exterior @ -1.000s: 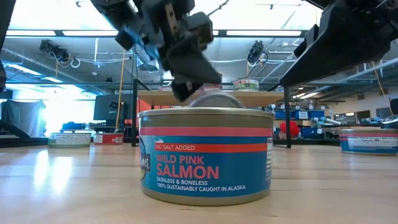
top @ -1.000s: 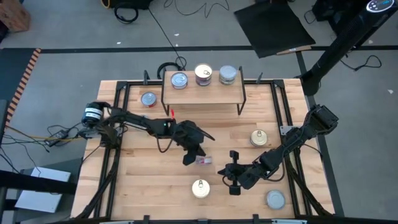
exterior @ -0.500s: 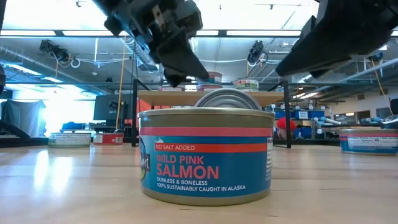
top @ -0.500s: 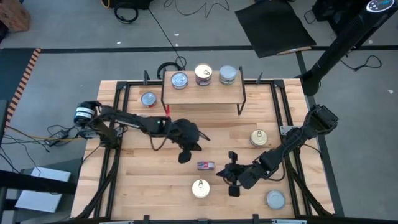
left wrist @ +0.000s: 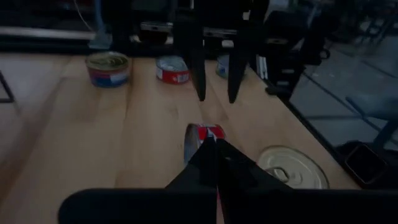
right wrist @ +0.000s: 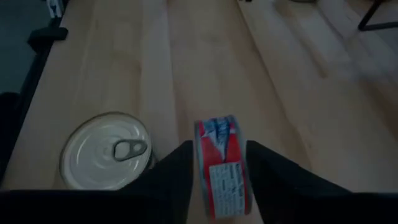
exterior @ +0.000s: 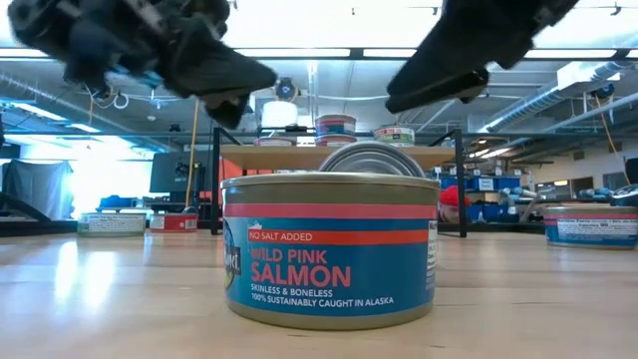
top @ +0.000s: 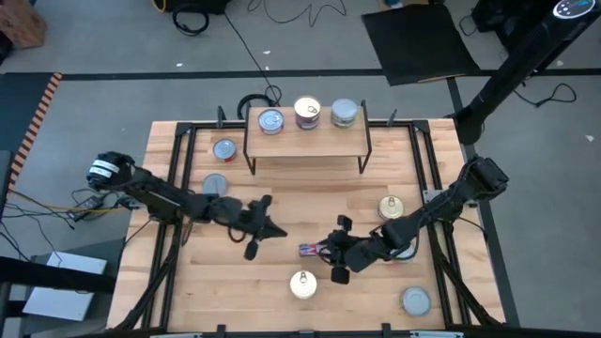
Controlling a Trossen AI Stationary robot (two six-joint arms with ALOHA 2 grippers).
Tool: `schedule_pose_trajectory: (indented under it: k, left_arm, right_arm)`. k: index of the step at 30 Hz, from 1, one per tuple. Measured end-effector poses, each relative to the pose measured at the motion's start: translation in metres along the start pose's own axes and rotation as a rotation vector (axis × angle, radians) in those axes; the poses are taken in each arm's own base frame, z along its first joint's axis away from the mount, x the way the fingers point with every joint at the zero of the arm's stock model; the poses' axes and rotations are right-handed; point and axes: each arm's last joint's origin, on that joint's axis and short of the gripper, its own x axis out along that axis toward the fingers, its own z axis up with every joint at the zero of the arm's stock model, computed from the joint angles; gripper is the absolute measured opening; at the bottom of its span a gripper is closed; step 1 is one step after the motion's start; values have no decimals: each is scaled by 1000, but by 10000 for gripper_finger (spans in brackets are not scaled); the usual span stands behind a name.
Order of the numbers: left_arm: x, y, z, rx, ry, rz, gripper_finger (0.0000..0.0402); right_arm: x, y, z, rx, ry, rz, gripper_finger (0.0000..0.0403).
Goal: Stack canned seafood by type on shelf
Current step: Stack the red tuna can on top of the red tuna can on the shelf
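Observation:
A red-sided can [top: 310, 250] stands on its edge on the table in front of the shelf [top: 305, 143]; its silver end [exterior: 371, 158] shows in the low view. My right gripper [right wrist: 219, 149] is open, its fingers still above this can. My left gripper [top: 278, 233] is shut and hangs a little to the can's left, apart from it; its closed tips [left wrist: 215, 148] point at the can [left wrist: 202, 134]. Three cans stand upright on the shelf: a bluish-topped one [top: 270, 120], a purple-labelled one [top: 307, 113] and a silver one [top: 344, 114]. My right gripper's fingers [right wrist: 177, 168] hang above the red can, coming slanting down from the table's right. The can stands on its rim on the table. The fingers do not touch it yet.
Loose cans stand on the table: a gold-topped one [top: 302, 284] near the front, another [top: 392, 207] at the right, a silver one [top: 416, 300] at the front right, two [top: 223, 149] [top: 215, 184] left of the shelf. The salmon can [exterior: 329, 249] fills the low view.
My left gripper has drawn back from the red can toward the table's left edge, tipping toward level, and its arm has uncovered a can left of the shelf. The red can stays on its edge. My right gripper has moved left to the can and is opening above it.

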Motion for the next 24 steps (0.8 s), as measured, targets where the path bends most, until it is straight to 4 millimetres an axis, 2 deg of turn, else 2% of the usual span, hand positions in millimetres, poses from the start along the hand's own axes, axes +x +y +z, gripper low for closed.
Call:
schedule_pose_trajectory:
  k: [5,9,14,20,24]
  left_arm:
    - [-17,-8,-20,5,-74,-1,0]
    - [-24,-10,-29,7,-89,37,1]
    - [-26,-11,-31,7,-94,52,1]
    - [-26,-11,-31,10,-95,55,1]
    - [-26,-11,-32,11,-90,55,1]
  right_arm:
    - [0,-5,17,-19,39,10,205]
    - [1,-11,26,-28,70,11,230]
    - [15,-12,34,-52,123,30,236]
    - [35,-8,41,-115,319,-56,236]
    - [47,-1,49,-130,409,-50,236]
